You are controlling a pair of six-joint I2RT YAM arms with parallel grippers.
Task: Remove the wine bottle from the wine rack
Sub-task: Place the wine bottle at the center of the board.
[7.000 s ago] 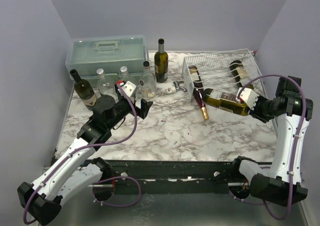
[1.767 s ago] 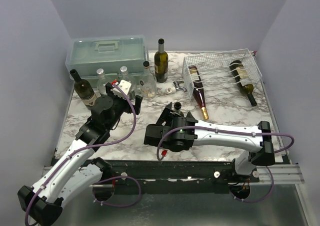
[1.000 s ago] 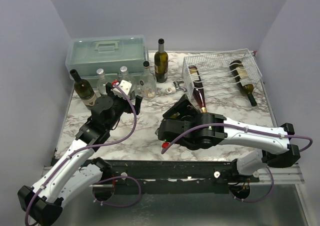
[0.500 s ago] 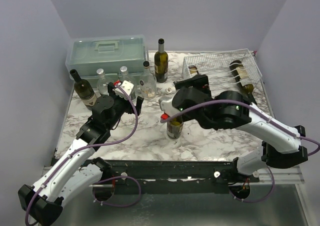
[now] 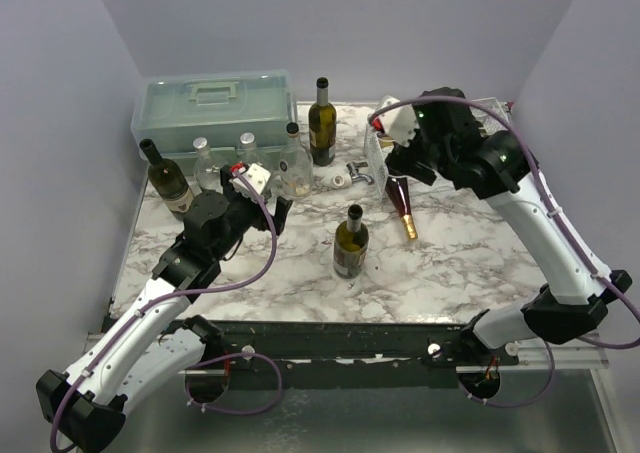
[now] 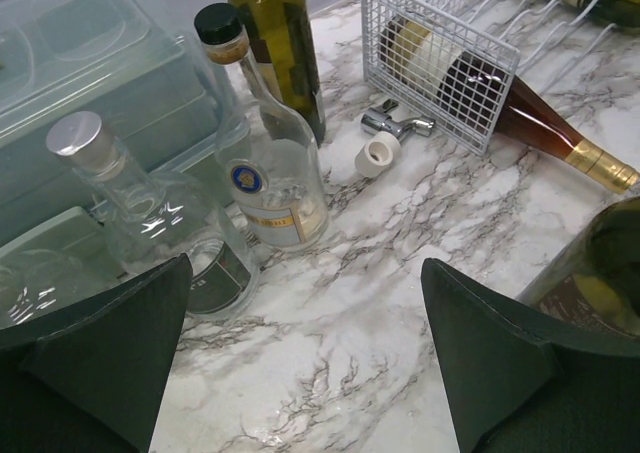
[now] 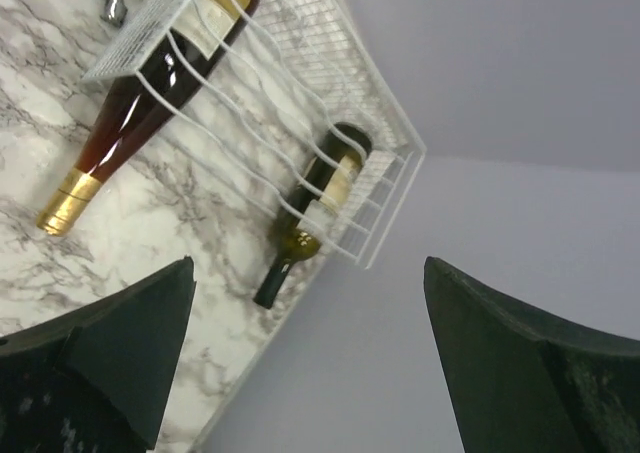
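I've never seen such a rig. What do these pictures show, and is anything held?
Two robot arms, each ending in a two-finger gripper, stand at a marble table. The wide picture is from a camera above and behind them; the other two are from wrist cameras, the dark wedges being fingers. On the table: a white wire wine rack with two bottles lying in it, one wine bottle upright mid-table, a green toolbox, more bottles near it. The left gripper and right gripper are open, holding nothing.
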